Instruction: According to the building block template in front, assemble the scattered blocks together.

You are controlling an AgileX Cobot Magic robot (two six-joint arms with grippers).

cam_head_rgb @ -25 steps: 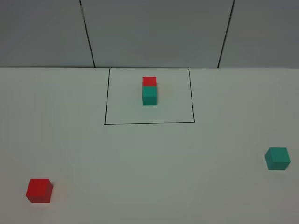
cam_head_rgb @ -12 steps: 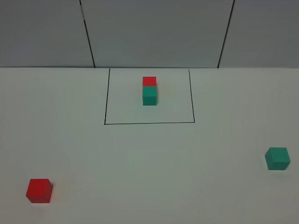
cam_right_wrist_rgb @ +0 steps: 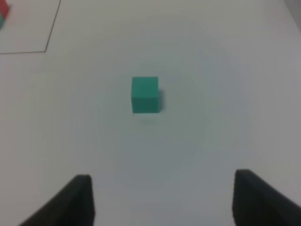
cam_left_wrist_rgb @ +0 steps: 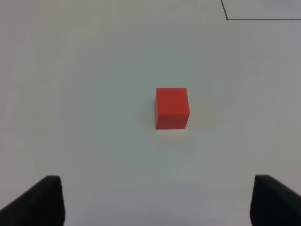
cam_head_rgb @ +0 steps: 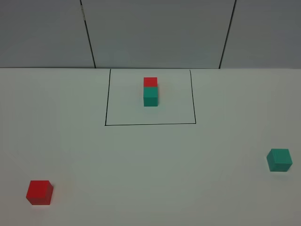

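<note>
Your left gripper [cam_left_wrist_rgb: 160,200] hangs with jaws spread wide and your right gripper with jaws part open, both holding nothing. Each is short of its block. On the table [cam_head_rgb: 141,165], the red cube [cam_head_rgb: 39,192] sits near-left and the teal cube [cam_head_rgb: 279,159] well apart at right. Beyond, centred, the template [cam_head_rgb: 150,92] stands inside its black rectangle [cam_head_rgb: 150,124], red touching teal from behind.

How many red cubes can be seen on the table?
2. The template's red cube stands inside the drawn rectangle, against a teal cube. The loose red cube lies alone at the near left of the table. Nothing looks hidden.
</note>
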